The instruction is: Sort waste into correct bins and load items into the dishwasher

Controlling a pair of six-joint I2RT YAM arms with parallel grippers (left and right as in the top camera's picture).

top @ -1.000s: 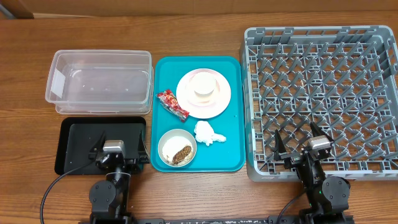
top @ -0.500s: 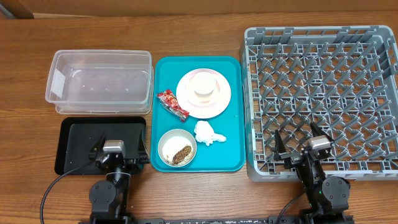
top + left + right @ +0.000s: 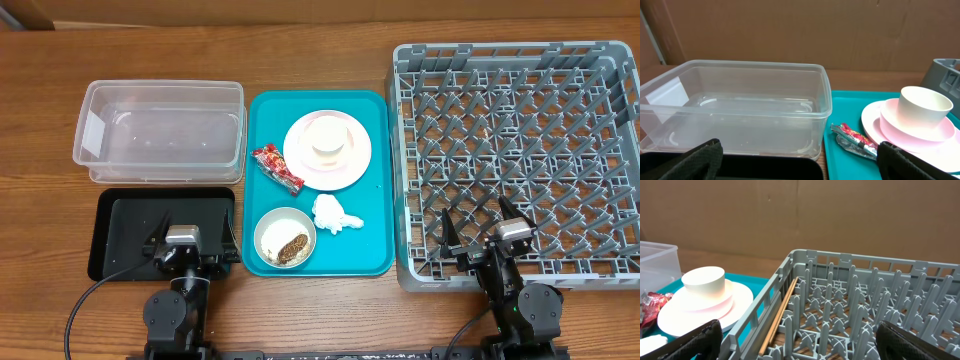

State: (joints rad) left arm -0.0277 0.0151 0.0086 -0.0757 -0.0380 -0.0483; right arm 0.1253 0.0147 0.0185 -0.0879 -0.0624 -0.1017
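Left gripper (image 3: 190, 238) hangs spread wide over the black tray (image 3: 115, 215). Right gripper (image 3: 478, 235), spread just as wide, sits over the near edge of the rack (image 3: 520, 150). Between them lies the teal tray (image 3: 375, 250). Nearest on it is a bowl (image 3: 272, 232) holding grains and crumbs (image 3: 291, 248), with the tissue (image 3: 335, 214) just right of it. Farther back, the wrapper (image 3: 277, 167) lies just beside the plate (image 3: 350, 165), which carries a cup (image 3: 327, 140). The clear tub (image 3: 160, 130) stands behind the black tray on the worktop (image 3: 40, 230).
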